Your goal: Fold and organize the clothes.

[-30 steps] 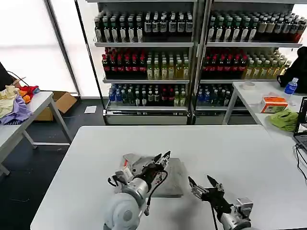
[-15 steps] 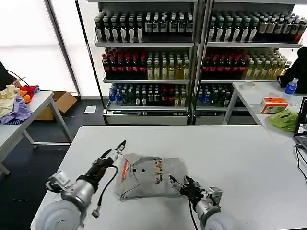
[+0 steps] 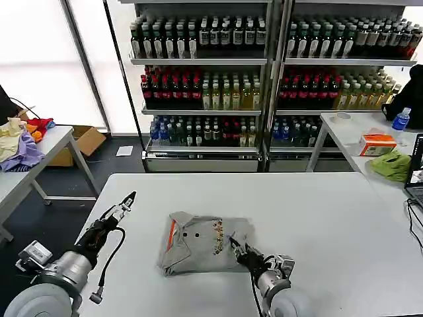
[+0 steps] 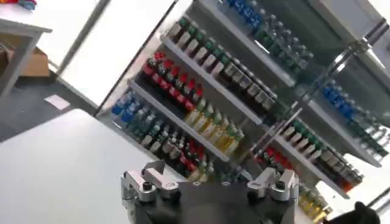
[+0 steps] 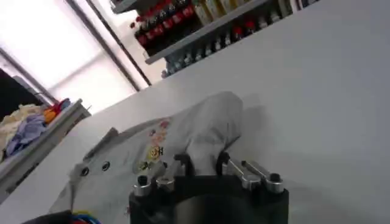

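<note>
Tall metal shelving racks of coloured bottles [image 3: 264,79] line the far wall beyond the white worktop [image 3: 317,218], with bright frosted windows [image 3: 39,59] at far left above a dark floor [image 3: 39,224].

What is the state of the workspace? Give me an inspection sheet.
Surface: white table, flat.
Job's things: grey shirt lies folded near the table's middle, collar and chest print facing up.
Clutter: nothing seen on the table.
Grippers: left gripper is over the table's left part, apart from the shirt; right gripper is at the shirt's near right edge, against the fabric.
Cables: black cable loops along the left arm, hanging over the table's left part.
Surroundings: shelves of bottles behind; clothes pile on a side table to the left; green cloth and blue bottle on a table to the right.
</note>
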